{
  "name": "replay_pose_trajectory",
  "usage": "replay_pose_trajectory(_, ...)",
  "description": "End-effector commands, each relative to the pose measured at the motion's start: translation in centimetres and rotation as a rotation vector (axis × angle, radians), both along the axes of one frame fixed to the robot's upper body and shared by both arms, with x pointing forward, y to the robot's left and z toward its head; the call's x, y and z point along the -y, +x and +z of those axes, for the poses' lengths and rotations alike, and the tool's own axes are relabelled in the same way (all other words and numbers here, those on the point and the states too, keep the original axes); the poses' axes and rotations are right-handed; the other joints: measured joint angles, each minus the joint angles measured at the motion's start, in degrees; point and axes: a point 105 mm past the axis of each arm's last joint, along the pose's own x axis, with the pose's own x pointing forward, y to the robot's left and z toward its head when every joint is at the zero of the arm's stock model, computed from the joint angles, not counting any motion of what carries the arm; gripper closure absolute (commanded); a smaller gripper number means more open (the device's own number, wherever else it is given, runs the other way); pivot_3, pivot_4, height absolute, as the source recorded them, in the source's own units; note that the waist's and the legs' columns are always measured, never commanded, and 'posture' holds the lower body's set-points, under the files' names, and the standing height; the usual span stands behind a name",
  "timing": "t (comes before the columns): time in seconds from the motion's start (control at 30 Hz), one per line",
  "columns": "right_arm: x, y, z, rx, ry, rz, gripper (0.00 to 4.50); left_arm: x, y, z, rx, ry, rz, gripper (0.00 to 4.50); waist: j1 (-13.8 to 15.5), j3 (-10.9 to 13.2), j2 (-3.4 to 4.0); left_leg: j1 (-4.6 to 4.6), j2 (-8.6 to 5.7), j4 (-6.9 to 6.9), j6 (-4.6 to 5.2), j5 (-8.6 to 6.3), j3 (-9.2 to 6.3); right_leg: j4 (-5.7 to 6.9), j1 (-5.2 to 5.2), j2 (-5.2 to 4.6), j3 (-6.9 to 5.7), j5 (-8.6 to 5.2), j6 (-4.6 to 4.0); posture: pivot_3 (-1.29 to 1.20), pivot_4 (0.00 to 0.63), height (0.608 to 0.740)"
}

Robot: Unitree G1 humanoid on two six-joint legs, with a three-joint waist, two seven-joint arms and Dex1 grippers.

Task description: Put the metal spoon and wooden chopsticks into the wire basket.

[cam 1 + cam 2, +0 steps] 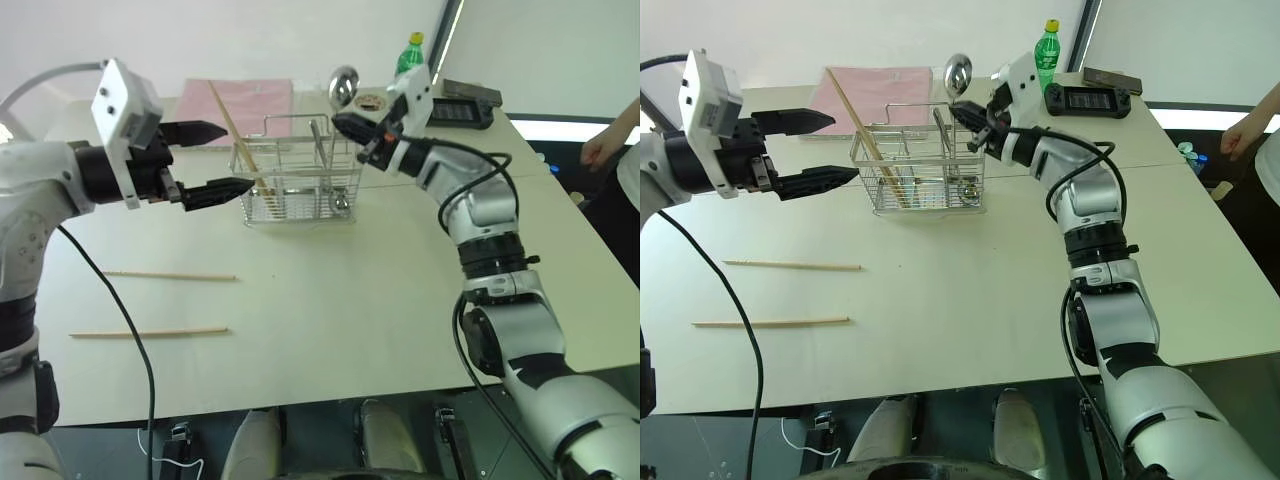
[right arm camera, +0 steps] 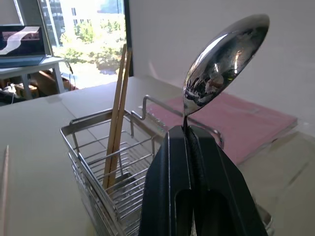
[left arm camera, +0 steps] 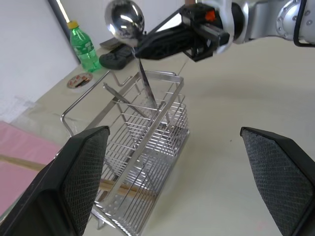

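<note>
Spoon over the basket, two sticks left on the counter

Right gripper (image 1: 962, 113) has its jaws clamped on the metal spoon (image 1: 957, 73), bowl up, over the wire basket (image 1: 920, 170). Could snag the arched handle or the leaning wooden chopsticks (image 1: 865, 135). Left gripper (image 1: 835, 148) hangs wide and empty just beside the basket, so it's tight there. The loose pair (image 1: 790, 265) has plenty of counter (image 1: 970, 290) around.

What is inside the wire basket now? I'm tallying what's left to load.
Two chopsticks lean in the wire basket's left end. The spoon, bowl up, has its handle lowered inside, clamped by the right gripper. The basket's floor is hard to see through the wires.
</note>
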Motion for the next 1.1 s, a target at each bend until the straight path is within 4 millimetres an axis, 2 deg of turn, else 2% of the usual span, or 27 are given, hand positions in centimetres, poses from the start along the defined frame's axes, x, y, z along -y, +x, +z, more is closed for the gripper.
replay_pose_trajectory(0.03, -0.1, -0.2, 0.7, 0.038, 0.004, 0.001, 4.48, -0.3, -0.6, 1.3, 0.056, -0.004, 0.007, 0.0, 0.01, 0.0, 0.0, 0.0, 0.0, 0.0, 0.0, 0.0, 0.0, 0.01, 0.0, 0.0, 0.0, 0.0, 0.0, 0.0, 0.15, 0.731)
replay_pose_trajectory(0.1, -0.1, -0.2, 0.2, 0.02, -0.003, 0.002, 4.48, -0.2, -0.6, 1.4, 0.057, -0.004, 0.006, 0.0, 0.05, 0.0, 0.0, 0.01, 0.0, 0.0, 0.0, 0.0, 0.0, 0.01, 0.0, 0.0, 0.0, 0.0, 0.0, 0.0, 0.15, 0.731)
replay_pose_trajectory(0.2, 0.1, -0.1, -0.3, -0.009, -0.004, -0.006, 3.63, -0.2, -0.4, 1.4, 0.06, -0.004, 0.004, 0.0, 0.06, 0.0, 0.0, 0.01, 0.0, 0.01, 0.0, 0.0, 0.0, 0.01, 0.01, 0.0, 0.0, 0.0, 0.0, 0.0, 0.15, 0.731)
replay_pose_trajectory(0.33, 0.5, -0.4, -0.1, 0.019, -0.029, -0.021, 1.73, -0.1, -0.3, 1.4, 0.06, -0.001, -0.004, 0.0, 0.06, 0.0, 0.0, 0.01, 0.0, 0.01, 0.0, 0.0, -0.01, 0.02, 0.01, 0.01, 0.0, 0.0, 0.0, 0.0, 0.15, 0.731)
replay_pose_trajectory(0.47, 1.9, -1.2, 1.4, 0.053, -0.027, -0.024, 1.73, -0.2, -0.4, 1.3, 0.051, 0.006, -0.003, 0.0, 0.15, 0.0, 0.01, 0.01, 0.0, 0.01, 0.0, 0.0, -0.01, 0.02, 0.0, 0.01, 0.0, 0.0, 0.0, 0.0, 0.15, 0.731)
replay_pose_trajectory(0.53, 2.8, -2.2, 2.6, 0.083, -0.038, -0.01, 1.73, -0.6, -0.6, 0.9, 0.038, 0.018, 0.007, 0.0, 0.18, 0.0, 0.0, 0.0, 0.0, 0.01, 0.0, 0.0, -0.01, 0.0, 0.01, 0.01, 0.0, -0.01, 0.0, 0.0, 0.15, 0.731)
replay_pose_trajectory(0.67, 4.4, -6.3, 6.1, 0.181, -0.083, 0.1, 1.73, -2.1, -0.8, -0.2, 0.001, 0.061, 0.043, 0.0, 0.15, 0.02, 0.03, -0.01, 0.0, -0.02, 0.01, -0.01, -0.01, -0.06, 0.0, 0.0, 0.0, -0.01, 0.0, 0.0, 0.15, 0.731)
replay_pose_trajectory(0.77, 5.3, -10.3, 6.9, 0.18, -0.149, 0.242, 1.73, -3.6, -0.8, -1.4, -0.033, 0.122, 0.071, 0.0, 0.18, 0.01, 0.02, -0.02, 0.02, -0.03, 0.01, -0.01, -0.01, -0.1, 0.01, 0.01, -0.01, -0.02, 0.0, 0.0, 0.15, 0.731)
replay_pose_trajectory(0.8, 5.5, -11.2, 6.6, 0.163, -0.176, 0.277, 1.73, -4.0, -0.7, -1.8, -0.043, 0.136, 0.077, 0.0, 0.19, -0.01, -0.01, -0.02, 0.02, -0.02, 0.01, -0.01, 0.0, -0.13, 0.03, 0.0, -0.01, -0.02, -0.01, 0.0, 0.15, 0.731)
replay_pose_trajectory(0.9, 6.5, -13.9, 3.6, 0.051, -0.278, 0.364, 1.73, -5.5, -0.9, -3.5, -0.079, 0.248, 0.076, 0.0, 0.26, -0.04, -0.06, 0.01, 0.06, -0.03, 0.04, -0.04, 0.01, -0.34, 0.14, 0.01, -0.03, -0.03, -0.04, 0.0, 0.15, 0.731)
replay_pose_trajectory(0.93, 6.6, -14.4, 2.9, 0.018, -0.294, 0.378, 1.73, -5.8, -1.0, -3.9, -0.086, 0.275, 0.07, 0.0, 0.28, -0.04, -0.06, 0.0, 0.07, -0.01, 0.04, -0.04, 0.03, -0.39, 0.17, 0.01, -0.02, -0.08, -0.14, 0.0, 0.15, 0.731)
replay_pose_trajectory(1.03, 6.9, -16.0, -1.7, -0.102, -0.358, 0.395, 1.73, -7.6, -0.7, -6.9, -0.155, 0.39, 0.055, 0.0, 0.44, -0.04, -0.07, -0.05, 0.09, 0.01, 0.04, -0.04, 0.11, -0.56, 0.15, -0.01, -0.01, -0.11, -0.28, 0.0, 0.15, 0.731)
replay_pose_trajectory(1.1, 6.8, -16.5, -3.1, -0.125, -0.372, 0.391, 1.73, -7.9, -0.5, -8.1, -0.182, 0.418, 0.037, 0.0, 0.6, -0.02, -0.02, -0.06, 0.11, 0.01, 0.04, -0.04, 0.13, -0.56, 0.12, -0.01, -0.01, -0.11, -0.28, 0.0, 0.15, 0.731)
